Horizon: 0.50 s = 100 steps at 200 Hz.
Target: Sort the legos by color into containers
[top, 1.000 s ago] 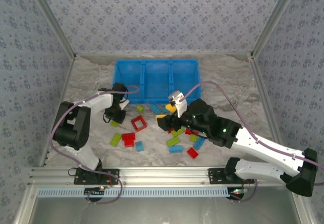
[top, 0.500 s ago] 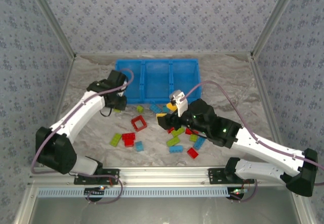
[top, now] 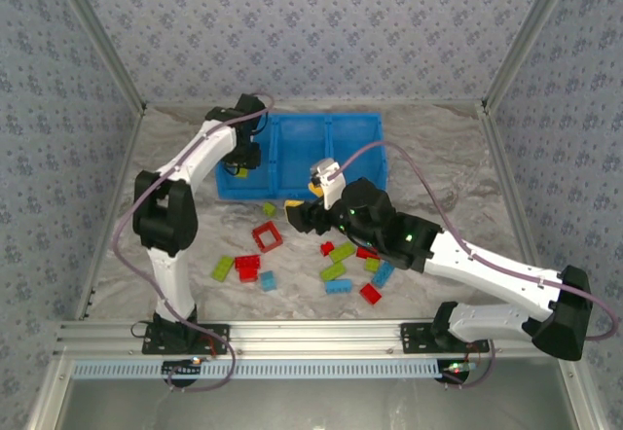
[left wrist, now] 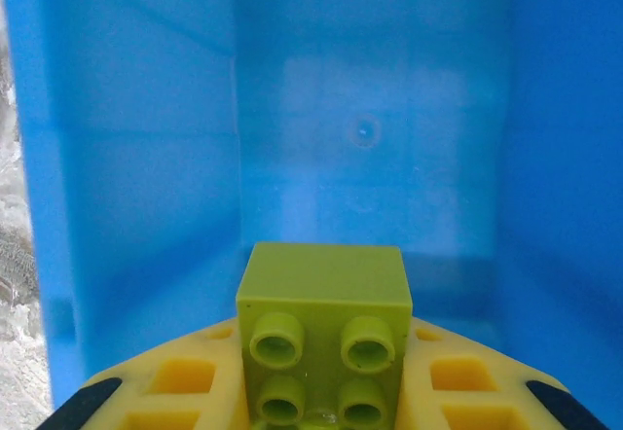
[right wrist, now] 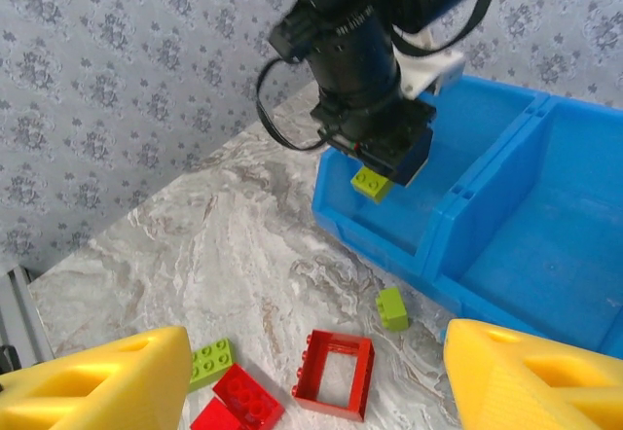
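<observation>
The left tool (top: 241, 165) is closed down tight on a yellow-green brick (left wrist: 323, 323), pinched between its yellow fingers (left wrist: 185, 381) with the studs facing the wrist camera. It holds that brick over the left compartment (top: 263, 158) of the long blue bin (top: 311, 117), close to the front wall; the right wrist view shows the brick (right wrist: 371, 183) hanging under the black tool head (right wrist: 375, 162), about level with the bin's rim and not touching the floor of the compartment (right wrist: 409, 218). The right tool (top: 304, 214) hovers over the bench (top: 438, 158) just in front of the bin, its jaws spread wide with nothing between the yellow fingers (right wrist: 97, 381). Loose legos lie on the bench in front of the bin: a red frame (top: 267, 236), a small green brick (top: 269, 209) near the bin's front wall, a longer green brick (top: 223, 268) beside a red brick (top: 247, 267) and a light blue brick (top: 267, 280). More green, blue and red pieces lie in a cluster (top: 352, 272) under the right arm.
</observation>
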Tool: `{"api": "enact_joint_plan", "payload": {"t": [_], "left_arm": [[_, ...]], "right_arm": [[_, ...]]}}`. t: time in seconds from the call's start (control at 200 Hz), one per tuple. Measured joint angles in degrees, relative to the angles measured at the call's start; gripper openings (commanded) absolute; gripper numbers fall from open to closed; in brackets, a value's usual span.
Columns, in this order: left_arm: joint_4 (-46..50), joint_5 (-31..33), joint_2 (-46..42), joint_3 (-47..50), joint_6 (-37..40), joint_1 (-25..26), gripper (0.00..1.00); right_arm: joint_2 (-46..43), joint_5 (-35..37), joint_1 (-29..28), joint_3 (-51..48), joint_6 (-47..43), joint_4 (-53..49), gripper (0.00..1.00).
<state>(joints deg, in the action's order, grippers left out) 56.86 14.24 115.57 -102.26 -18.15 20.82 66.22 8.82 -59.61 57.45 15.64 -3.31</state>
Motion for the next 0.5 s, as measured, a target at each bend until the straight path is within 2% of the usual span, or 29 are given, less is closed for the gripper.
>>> {"api": "enact_joint_plan", "payload": {"t": [0.38,0.5], "left_arm": [[0.0,-0.2,7.5,-2.2,-1.0,-2.4,0.14],[0.0,-1.2,9.3,-2.5,-1.1,-2.4,0.23]], "right_arm": [[0.1,0.4,-0.7,0.0,0.5,1.0,0.72],[1.1,0.2,-0.7,0.0,1.0,1.9,0.72]]}}
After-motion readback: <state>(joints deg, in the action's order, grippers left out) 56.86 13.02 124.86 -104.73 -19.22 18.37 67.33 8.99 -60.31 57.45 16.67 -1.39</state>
